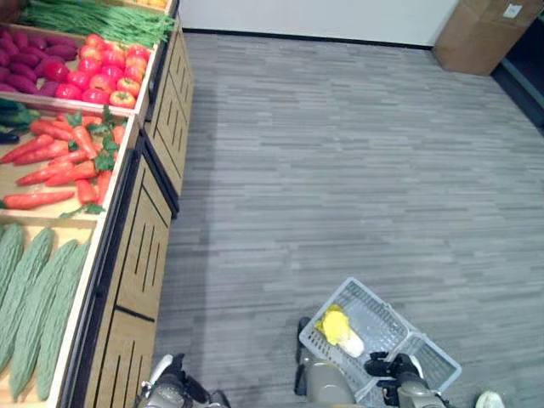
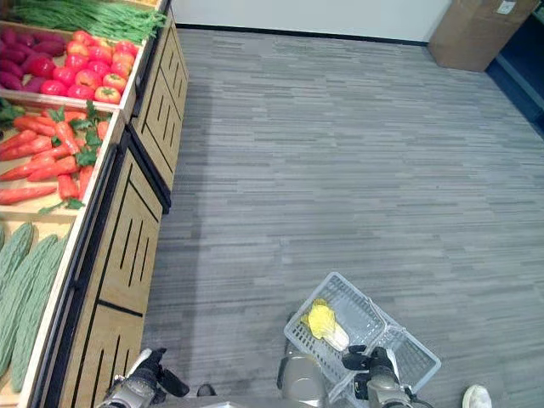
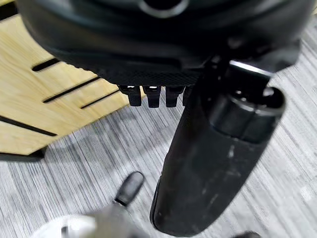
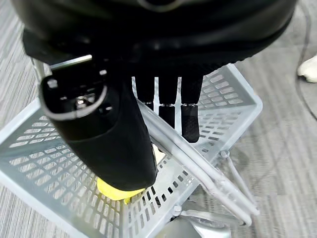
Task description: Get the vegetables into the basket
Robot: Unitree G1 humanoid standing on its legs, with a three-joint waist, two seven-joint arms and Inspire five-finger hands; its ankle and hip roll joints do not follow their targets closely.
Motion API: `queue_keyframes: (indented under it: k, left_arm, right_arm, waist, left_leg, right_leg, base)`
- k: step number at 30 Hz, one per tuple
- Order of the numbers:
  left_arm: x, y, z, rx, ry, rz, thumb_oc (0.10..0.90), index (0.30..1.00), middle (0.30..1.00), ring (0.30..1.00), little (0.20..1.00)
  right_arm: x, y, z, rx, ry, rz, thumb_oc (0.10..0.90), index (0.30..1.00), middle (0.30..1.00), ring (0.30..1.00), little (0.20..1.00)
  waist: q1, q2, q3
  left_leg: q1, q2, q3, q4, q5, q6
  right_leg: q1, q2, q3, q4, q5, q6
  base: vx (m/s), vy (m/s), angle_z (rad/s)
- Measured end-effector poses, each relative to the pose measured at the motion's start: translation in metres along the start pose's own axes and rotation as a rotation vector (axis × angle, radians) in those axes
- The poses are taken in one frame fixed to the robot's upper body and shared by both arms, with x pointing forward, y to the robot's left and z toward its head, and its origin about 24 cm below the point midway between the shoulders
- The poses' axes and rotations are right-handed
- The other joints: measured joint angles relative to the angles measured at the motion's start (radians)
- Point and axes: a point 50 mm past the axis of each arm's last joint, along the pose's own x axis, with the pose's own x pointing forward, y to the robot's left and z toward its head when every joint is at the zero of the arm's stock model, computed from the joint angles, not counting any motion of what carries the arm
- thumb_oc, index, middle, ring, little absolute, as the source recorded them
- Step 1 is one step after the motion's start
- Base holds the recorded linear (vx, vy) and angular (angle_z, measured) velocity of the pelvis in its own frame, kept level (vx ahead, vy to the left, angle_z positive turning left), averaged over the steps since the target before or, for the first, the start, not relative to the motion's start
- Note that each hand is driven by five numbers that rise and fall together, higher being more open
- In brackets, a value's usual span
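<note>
Leftmost, a wooden produce stand (image 1: 136,255) with slatted front panels runs along the robot's left side. Bins on it, far to near: green beans (image 1: 93,21); purple vegetables (image 1: 25,64) beside red tomatoes (image 1: 106,72); carrots (image 1: 68,153), long axes mostly crosswise to the stand's front edge; pale green bumpy gourds (image 1: 34,297), long axes running away from the robot, in the nearest bin.

Left hand (image 2: 149,374): low at the foot of the stand, beside its front panels, holding nothing; in the left wrist view its fingers (image 3: 148,96) hang wide open over bare floor.

Grey plank floor (image 1: 340,153): centre, between stand and basket.

Grey plastic basket (image 1: 378,314): on the robot's right, carried by its wire handle (image 4: 198,173). One yellow vegetable (image 1: 336,325) with a pale end already lies inside.

Right hand (image 1: 393,370): fingers (image 4: 190,124) hooked round that handle, so it is occupied.

Brown cardboard box (image 1: 480,34): far right, against the wall.

Judgement: remaining vegetables lie up and to the left of the free left hand, which is the nearer; the gourd bin is closest, and a grasp across a gourd's long axis looks most natural.
</note>
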Motion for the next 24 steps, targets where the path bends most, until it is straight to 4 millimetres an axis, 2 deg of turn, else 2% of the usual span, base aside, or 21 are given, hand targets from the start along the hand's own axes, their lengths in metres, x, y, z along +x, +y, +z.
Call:
queue_keyframes:
  k: [2,5,8,9,12,14,15,16,17,19,20,21,22,24]
  left_arm:
    - [0.000,-0.008,0.017,-0.001,-0.044,-0.022,0.900,1.000,1.000,1.000,1.000]
    - [0.001,-0.010,0.037,0.015,-0.115,-0.029,0.900,1.000,1.000,1.000,1.000]
    - [0.003,-0.003,0.044,0.017,-0.127,-0.011,0.900,1.000,1.000,1.000,1.000]
    - [0.003,-0.003,0.041,0.017,-0.113,-0.011,0.900,1.000,1.000,1.000,1.000]
    - [0.003,-0.004,0.032,0.017,-0.068,-0.012,0.900,1.000,1.000,1.000,1.000]
    - [0.001,-0.008,0.005,-0.008,0.018,-0.021,0.900,1.000,1.000,1.000,1.000]
    - [0.000,-0.009,-0.002,-0.034,0.048,-0.021,0.900,1.000,1.000,1.000,1.000]
    - [0.000,-0.009,-0.004,-0.060,0.060,-0.018,0.900,1.000,1.000,1.000,1.000]
    - [0.001,-0.005,-0.002,-0.093,0.060,-0.002,0.900,1.000,1.000,1.000,1.000]
    - [0.000,-0.006,-0.003,-0.105,0.065,0.004,0.900,1.000,1.000,1.000,1.000]
    - [0.001,-0.004,0.002,-0.116,0.051,0.012,0.900,1.000,1.000,1.000,1.000]
    - [0.001,-0.004,0.004,-0.124,0.046,0.013,0.900,1.000,1.000,1.000,1.000]
    - [0.002,-0.005,0.011,-0.123,0.026,0.012,0.900,1.000,1.000,1.000,1.000]
    - [0.003,-0.005,0.022,-0.129,-0.008,0.010,0.900,1.000,1.000,1.000,1.000]
  right_arm:
    - [0.001,-0.007,0.003,-0.024,-0.010,0.002,0.400,0.300,0.300,0.300,0.300]
    - [0.002,-0.009,0.002,-0.038,-0.006,-0.001,0.400,0.300,0.300,0.300,0.300]
    - [0.002,-0.012,0.003,-0.036,-0.010,-0.011,0.400,0.300,0.300,0.300,0.300]
    - [0.003,-0.017,0.004,-0.036,-0.011,-0.022,0.400,0.300,0.300,0.300,0.300]
    - [0.003,-0.023,0.002,-0.038,-0.005,-0.036,0.400,0.300,0.300,0.300,0.300]
    - [0.003,-0.021,0.003,-0.055,-0.009,-0.023,0.400,0.300,0.300,0.300,0.300]
    - [0.003,-0.019,0.004,-0.063,-0.008,-0.009,0.400,0.300,0.300,0.300,0.300]
    - [0.003,-0.017,0.004,-0.068,-0.010,-0.001,0.400,0.300,0.300,0.300,0.300]
    - [0.002,-0.013,0.001,-0.081,0.000,0.013,0.400,0.300,0.300,0.300,0.300]
    - [0.001,-0.011,-0.002,-0.089,0.006,0.024,0.400,0.300,0.300,0.300,0.300]
    - [0.000,-0.005,-0.005,-0.103,0.016,0.040,0.400,0.300,0.300,0.300,0.300]
    - [0.000,-0.004,-0.006,-0.111,0.020,0.043,0.400,0.300,0.300,0.300,0.300]
    - [0.000,-0.002,-0.008,-0.133,0.026,0.050,0.400,0.300,0.300,0.300,0.300]
    - [-0.001,-0.001,-0.011,-0.141,0.041,0.052,0.400,0.300,0.300,0.300,0.300]
  waist:
    - [-0.016,0.016,-0.002]
    - [-0.041,0.039,-0.005]
    - [-0.044,0.054,-0.001]
    - [-0.042,0.071,0.000]
    - [-0.047,0.093,0.002]
    - [-0.037,0.105,0.003]
    - [-0.032,0.104,0.003]
    - [-0.031,0.102,0.005]
    - [-0.025,0.092,0.007]
    - [-0.015,0.087,0.010]
    - [0.000,0.065,0.021]
    - [0.010,0.049,0.021]
    - [0.013,0.025,0.031]
    - [0.026,0.007,0.041]
  left_leg:
    - [-0.009,0.012,-0.033,0.014,0.020,-0.021]
    - [-0.003,0.017,-0.091,0.017,0.025,-0.022]
    - [-0.004,0.027,-0.117,0.017,0.025,-0.022]
    - [-0.011,0.035,-0.123,0.023,0.026,-0.021]
    - [-0.045,0.052,-0.168,0.079,0.026,-0.022]
    - [-0.068,0.092,-0.213,0.152,0.062,-0.077]
    - [-0.081,0.112,-0.238,0.189,0.078,-0.105]
    - [-0.096,0.121,-0.255,0.223,0.085,-0.118]
    - [-0.133,0.134,-0.271,0.296,0.101,-0.145]
    - [-0.139,0.147,-0.303,0.346,0.142,-0.150]
    - [-0.162,0.146,-0.326,0.427,0.178,-0.161]
    - [-0.172,0.134,-0.324,0.451,0.184,-0.163]
    - [-0.203,0.099,-0.311,0.449,0.134,-0.158]
    - [-0.259,0.077,-0.285,0.410,0.133,-0.141]
  right_leg:
    - [0.007,-0.008,-0.030,0.032,-0.028,-0.015]
    - [0.009,-0.022,-0.052,0.107,-0.103,0.010]
    - [0.009,-0.025,-0.055,0.122,-0.135,0.030]
    - [0.009,-0.019,-0.056,0.123,-0.142,0.030]
    - [0.021,-0.009,-0.059,0.112,-0.155,0.023]
    - [0.053,0.032,-0.072,0.087,-0.178,0.007]
    - [0.064,0.051,-0.075,0.076,-0.186,-0.003]
    - [0.071,0.059,-0.078,0.071,-0.195,-0.014]
    - [0.087,0.069,-0.077,0.059,-0.184,-0.046]
    - [0.114,0.091,-0.069,0.050,-0.202,-0.069]
    - [0.145,0.089,-0.059,0.033,-0.200,-0.097]
    - [0.156,0.088,-0.040,0.022,-0.207,-0.110]
    - [0.192,0.080,-0.017,-0.019,-0.220,-0.146]
    - [0.198,0.076,-0.012,-0.019,-0.229,-0.153]
  base:
    - [0.23,-0.077,0.36]
    - [0.28,-0.127,0.42]
    - [0.24,-0.154,0.17]
    - [0.19,-0.198,0.14]
    - [0.18,-0.208,0.19]
    - [0.24,-0.344,0.00]
    - [0.22,-0.353,-0.01]
    - [0.26,-0.425,0.00]
    - [0.15,-0.221,-0.02]
    - [0.16,-0.176,-0.16]
    - [0.18,-0.101,-0.35]
    - [0.27,-0.108,-0.33]
    - [0.23,-0.033,-0.20]
    - [0.22,0.012,-0.15]
